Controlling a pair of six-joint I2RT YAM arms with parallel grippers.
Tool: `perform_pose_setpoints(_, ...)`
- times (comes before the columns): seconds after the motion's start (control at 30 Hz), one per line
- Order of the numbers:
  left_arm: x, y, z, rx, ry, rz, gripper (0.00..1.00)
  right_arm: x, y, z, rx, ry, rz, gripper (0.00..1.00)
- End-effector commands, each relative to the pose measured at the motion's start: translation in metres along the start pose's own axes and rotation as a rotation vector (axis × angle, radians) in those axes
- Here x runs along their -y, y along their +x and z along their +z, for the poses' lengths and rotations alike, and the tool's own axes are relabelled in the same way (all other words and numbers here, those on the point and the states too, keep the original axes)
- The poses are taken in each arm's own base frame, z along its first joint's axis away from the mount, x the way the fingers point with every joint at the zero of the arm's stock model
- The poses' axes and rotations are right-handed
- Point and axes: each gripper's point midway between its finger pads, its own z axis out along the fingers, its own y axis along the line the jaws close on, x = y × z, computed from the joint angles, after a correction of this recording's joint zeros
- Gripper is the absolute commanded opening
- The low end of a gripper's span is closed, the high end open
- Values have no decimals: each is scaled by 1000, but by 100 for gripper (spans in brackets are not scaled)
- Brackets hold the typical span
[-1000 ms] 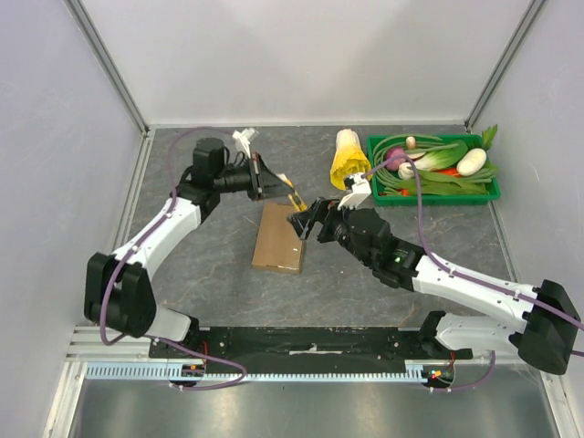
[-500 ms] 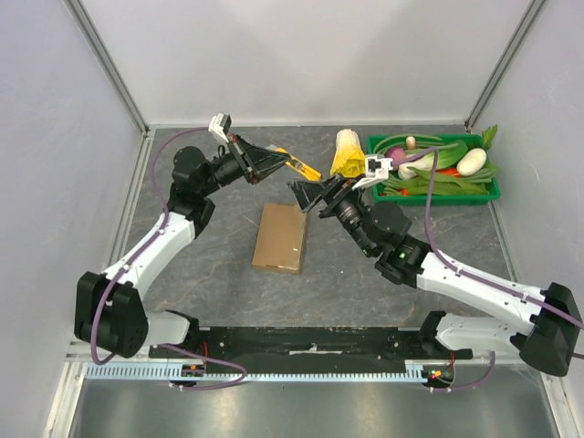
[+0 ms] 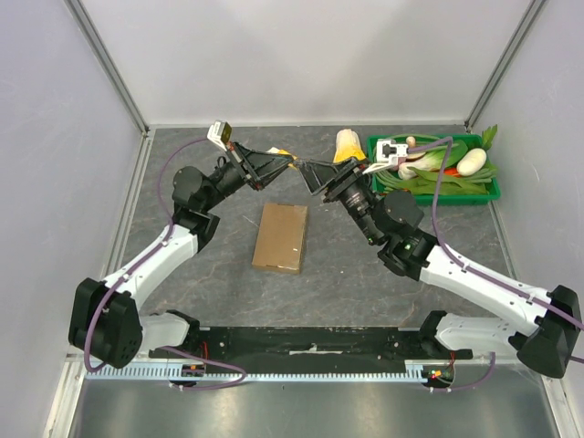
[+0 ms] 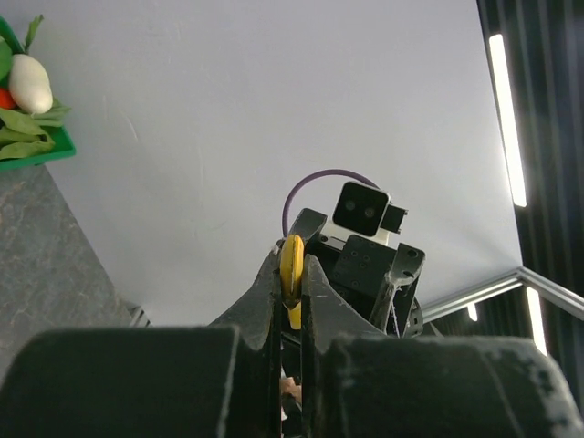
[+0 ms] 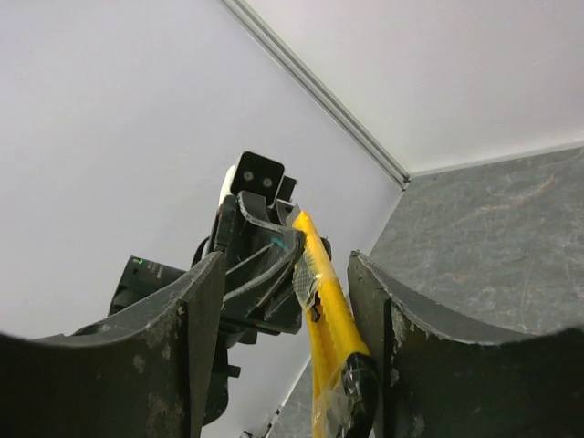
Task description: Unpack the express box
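Left gripper [image 4: 292, 266] is clamped on 1 slim yellow item [image 5: 321, 292], raised beyond the express box [image 3: 281, 237], which is laid flat and closed on the table [image 3: 347, 274]. Right gripper [image 3: 308, 172] is held open, its 2 fingers straddling the item's other end.

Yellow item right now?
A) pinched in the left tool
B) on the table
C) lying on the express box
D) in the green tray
A: the left tool is shut on the yellow item in its wrist view; the right tool stands open on either side of it.
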Motion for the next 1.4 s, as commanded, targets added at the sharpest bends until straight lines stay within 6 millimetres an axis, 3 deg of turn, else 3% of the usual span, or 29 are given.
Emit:
perform_pose_setpoints(0.0, 26, 0, -1, 16, 97, -9, 2, -32, -22, 7, 27, -73, 33, 62)
perform_pose_setpoints(0.2, 26, 4, -4, 1, 97, -1, 2, -28, -20, 6, -7, -41, 15, 57)
perform_pose_setpoints(0.37, 34, 4, -5, 6, 125, 21, 2, -25, -8, 6, -59, -32, 36, 73)
perform_pose_setpoints(0.53, 36, 4, -6, 13, 134, 31, 2, -28, 6, 7, -108, -61, 61, 57)
perform_pose_setpoints(0.63, 35, 5, -7, 7, 143, 22, 2, -26, 4, 6, -86, -64, 82, 53)
perform_pose_setpoints(0.93, 32, 11, -14, -1, 155, 8, 2, -24, -7, 4, -41, -48, 91, 53)
perform_pose_setpoints(1.1, 31, 11, -13, -7, 156, 6, 2, -22, -5, 5, -49, -35, 95, 38)
perform_pose_setpoints(1.27, 31, 14, -12, -27, 156, 8, 3, -17, -2, 7, -79, 4, 82, 8)
perform_pose_setpoints(1.3, 30, 15, -12, -34, 156, 10, 7, -16, 0, 7, -84, 13, 79, 0)
perform_pose_setpoints(1.37, 31, 15, -13, -42, 159, 21, 32, -11, -1, 6, -89, 34, 78, 0)
